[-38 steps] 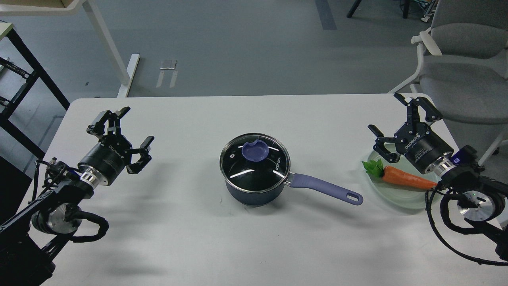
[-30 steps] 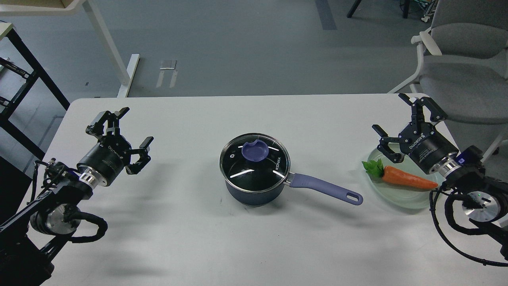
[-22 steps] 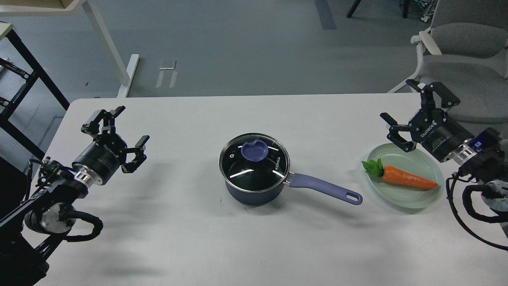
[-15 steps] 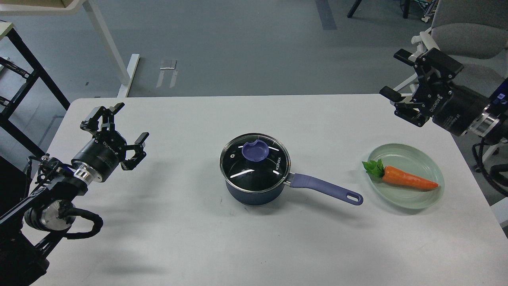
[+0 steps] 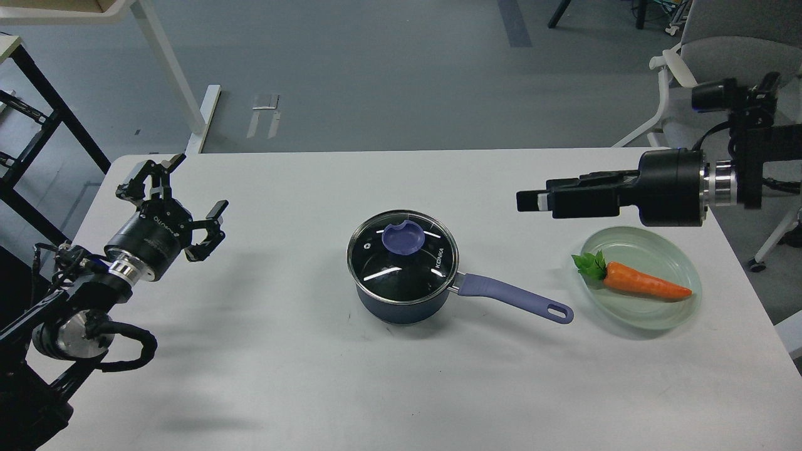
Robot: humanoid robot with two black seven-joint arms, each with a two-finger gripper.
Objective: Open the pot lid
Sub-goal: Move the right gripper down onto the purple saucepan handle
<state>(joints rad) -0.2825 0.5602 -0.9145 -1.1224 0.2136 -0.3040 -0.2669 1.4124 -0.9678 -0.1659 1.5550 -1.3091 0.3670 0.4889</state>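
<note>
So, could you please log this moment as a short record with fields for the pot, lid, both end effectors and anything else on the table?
pot: upright at table centre, handle pointing right and toward the camera
lid: seated on the pot, knob untouched
left end effector: open, empty, over the table's left side, well away from the pot
right end effector: seen side-on, pointing left toward the pot, above the table; opening cannot be judged
plate: right of the pot, holding a carrot
table: white
</note>
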